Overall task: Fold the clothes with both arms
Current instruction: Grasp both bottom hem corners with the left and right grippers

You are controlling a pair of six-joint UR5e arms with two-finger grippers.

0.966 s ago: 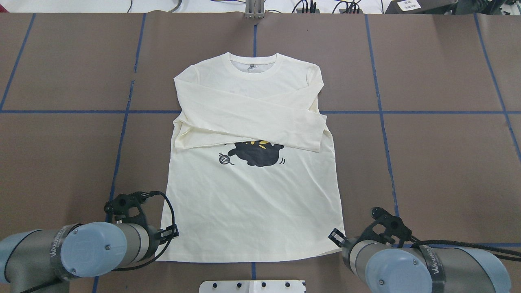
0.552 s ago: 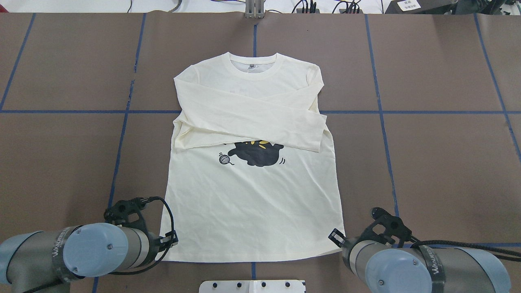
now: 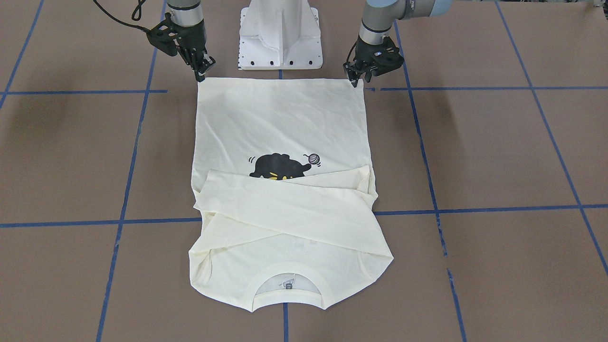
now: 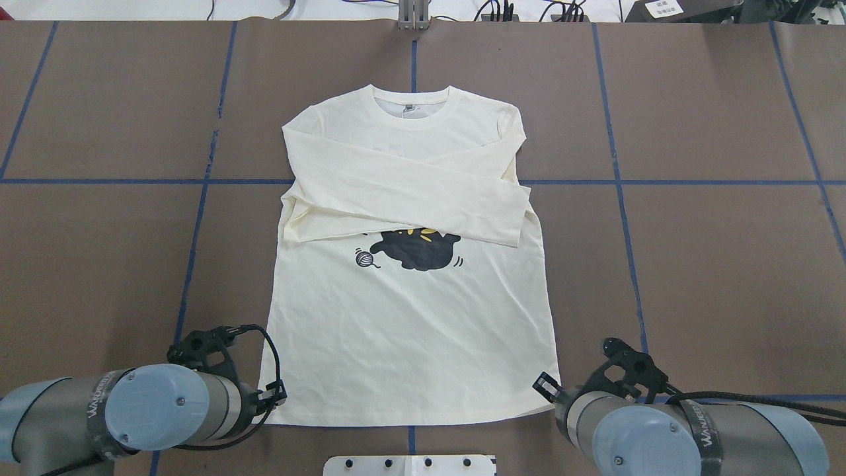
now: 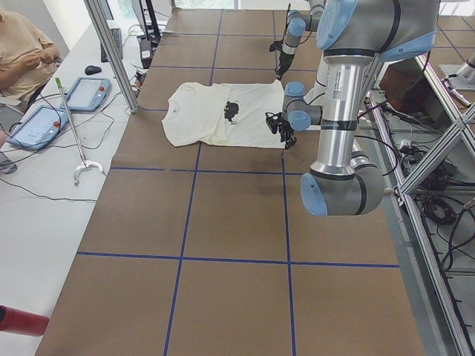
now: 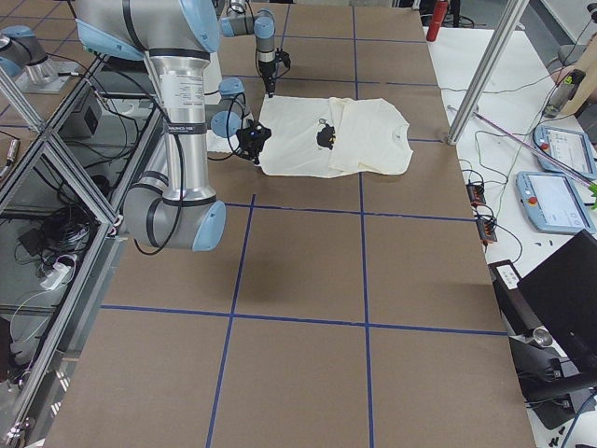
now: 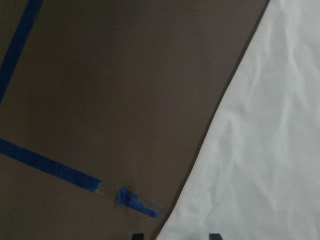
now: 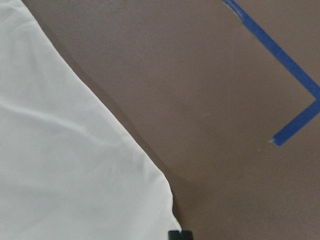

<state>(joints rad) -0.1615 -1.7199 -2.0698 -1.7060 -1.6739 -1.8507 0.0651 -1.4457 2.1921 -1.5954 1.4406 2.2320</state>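
Step in hand, by the look of it: taking the hem corners for a bottom-up fold, sleeves already crossed over the chest. T-shirt (image 4: 410,330) flat at centre of the surface (image 4: 727,264), collar toward the top of the overhead frame. Left pincer (image 4: 274,395) at the lower-left hem corner, tips apart astride the cloth edge, nothing clamped. Right pincer (image 4: 542,384) touching or just beside the lower-right corner; fully shut. Next, likely: close the left pincer, lift evenly, carry toward the collar.

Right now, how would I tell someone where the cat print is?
On the brown table lies one cream T-shirt, sleeves crossed over its chest. The cat print peeks out from under them on the hem side. It is the only black patch on the cloth.
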